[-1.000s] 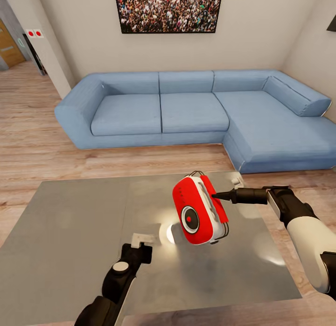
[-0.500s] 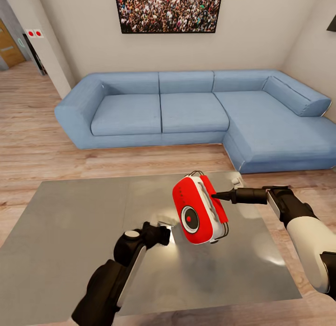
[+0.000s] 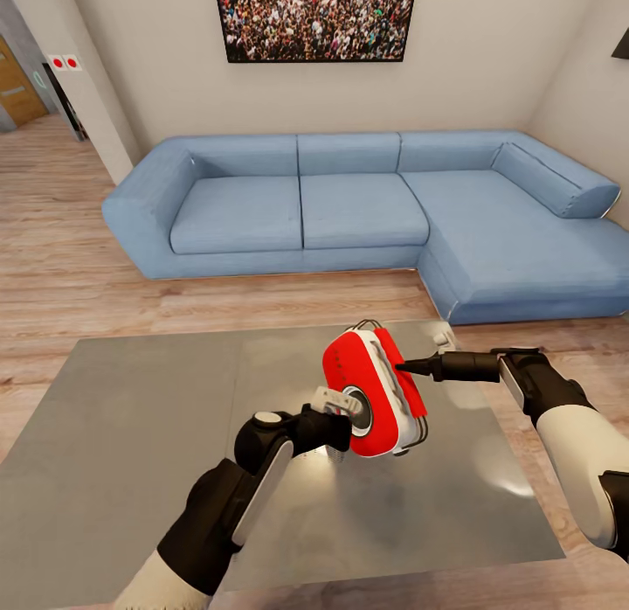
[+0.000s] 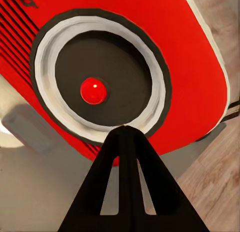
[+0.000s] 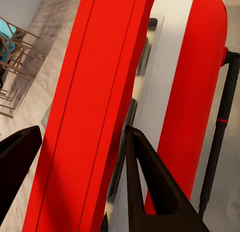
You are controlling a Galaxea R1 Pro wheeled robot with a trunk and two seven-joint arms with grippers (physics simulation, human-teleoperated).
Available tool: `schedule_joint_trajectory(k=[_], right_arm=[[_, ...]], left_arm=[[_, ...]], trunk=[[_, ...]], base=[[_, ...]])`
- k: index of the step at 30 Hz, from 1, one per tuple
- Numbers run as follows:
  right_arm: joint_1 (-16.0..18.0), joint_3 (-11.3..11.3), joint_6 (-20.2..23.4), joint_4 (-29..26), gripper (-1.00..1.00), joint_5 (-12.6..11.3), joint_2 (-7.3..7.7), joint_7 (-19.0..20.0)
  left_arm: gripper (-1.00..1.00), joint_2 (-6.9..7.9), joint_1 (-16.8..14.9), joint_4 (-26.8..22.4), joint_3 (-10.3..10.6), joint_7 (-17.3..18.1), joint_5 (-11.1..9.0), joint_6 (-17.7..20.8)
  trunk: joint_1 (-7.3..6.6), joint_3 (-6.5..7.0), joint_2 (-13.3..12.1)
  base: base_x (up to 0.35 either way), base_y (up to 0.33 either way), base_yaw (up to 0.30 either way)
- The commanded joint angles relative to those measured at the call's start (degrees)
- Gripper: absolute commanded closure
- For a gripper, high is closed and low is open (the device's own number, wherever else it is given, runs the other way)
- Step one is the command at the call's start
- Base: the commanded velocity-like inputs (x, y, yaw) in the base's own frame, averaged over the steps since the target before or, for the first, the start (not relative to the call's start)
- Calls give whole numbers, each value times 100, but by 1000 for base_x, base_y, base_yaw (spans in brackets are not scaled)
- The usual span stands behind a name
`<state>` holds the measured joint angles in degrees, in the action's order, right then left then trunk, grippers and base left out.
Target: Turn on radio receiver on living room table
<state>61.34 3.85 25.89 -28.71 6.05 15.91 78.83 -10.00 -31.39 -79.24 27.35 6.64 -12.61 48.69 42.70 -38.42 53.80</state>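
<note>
While the right hand (image 3: 404,366) grips the radio (image 3: 374,391) aloft above the table's (image 3: 131,435) far right part, dial (image 4: 102,90) exposed, the left hand (image 3: 342,406), pinched closed, pokes at it.

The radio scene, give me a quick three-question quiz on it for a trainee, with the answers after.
1. True or false: the radio rests flat on the table.
2. Which tool grips the radio's side: A) left B) right C) neither?
3. Fill in: the left tool has its fingers together, tip at the rim of the round dark ____.

Key:
1. False. It is held up above the table, tilted.
2. B. The right tool has one finger on each side of the radio's red handle, as the right wrist view shows.
3. Dial, the one with the red button at its centre.
</note>
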Motion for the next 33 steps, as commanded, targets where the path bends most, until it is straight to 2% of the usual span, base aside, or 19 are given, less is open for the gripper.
schedule_joint_trajectory(k=[1,9,13,20,26,33], right_arm=[[1,10,4,-3,100,-9,-1,1],[1,10,4,-3,100,-8,-1,1],[1,10,4,-3,100,-3,-1,1],[1,10,4,-3,100,1,-1,1],[1,10,4,-3,100,1,-1,1],[1,9,4,-3,100,1,-9,1]], left_arm=[[100,0,-25,-4,-1,-2,-2,0],[100,0,-145,48,-23,-53,55,-1],[100,0,-207,350,-49,-78,64,-16],[100,0,-462,672,-60,-90,68,-51],[100,0,-800,925,-63,-84,47,-71],[100,0,-985,1241,-70,-83,15,-157]], trunk=[[0,0,0],[0,0,0],[0,0,0],[0,0,0],[0,0,0],[0,0,0]], base=[[0,0,0],[0,0,0],[0,0,0],[0,0,0],[0,0,0],[0,0,0]])
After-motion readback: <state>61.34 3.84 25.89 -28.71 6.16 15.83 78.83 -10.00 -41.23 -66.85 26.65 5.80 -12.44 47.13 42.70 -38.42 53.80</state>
